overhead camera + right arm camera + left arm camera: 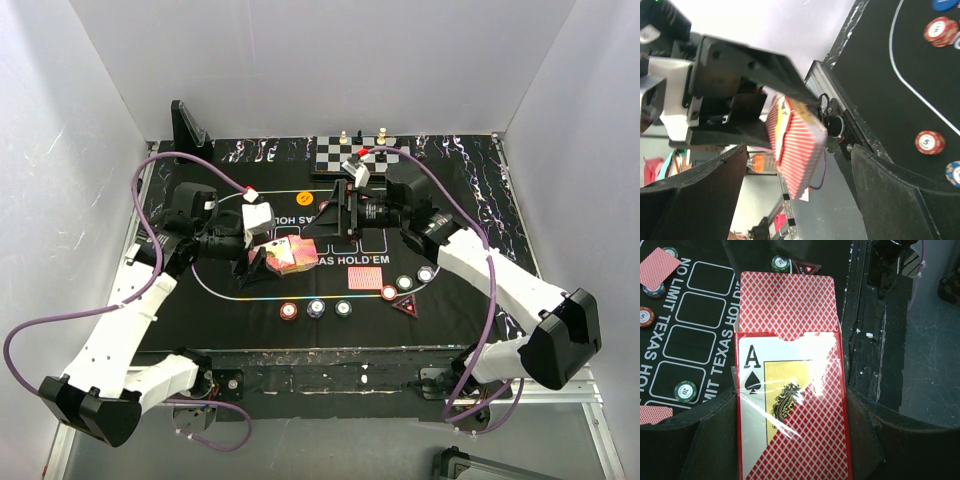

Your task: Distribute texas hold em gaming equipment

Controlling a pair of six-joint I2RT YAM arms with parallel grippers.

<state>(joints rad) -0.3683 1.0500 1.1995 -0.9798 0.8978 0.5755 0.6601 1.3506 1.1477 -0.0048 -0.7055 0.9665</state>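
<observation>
Two grippers, one deck, that's basically the whole story right now. The left gripper [262,252] is clamped on the sides of a card box [790,410] (ace of spades printed on the front) and holds it up over the middle of the black mat [230,320].

A stack of red-backed playing cards [787,300] pokes out of the box's open end, on the side away from the left fingers. The box's long axis runs roughly left-right across the table with the open end pointing at the right gripper [330,228]. So the right arm is clearly the nearer one for pulling a card.

In the right wrist view the box sits mostly edge-on, dead ahead and lined up with the gap between the right fingers [695,200]. Those are spread wide with nothing in them. The box looks just past the tips and not touching, but depth is hard to call.

My guess is the right arm needs to slide forward along that axis and pinch the protruding cards. The chips [316,308] and triangular marker [405,306] sit on the mat near the front edge.
</observation>
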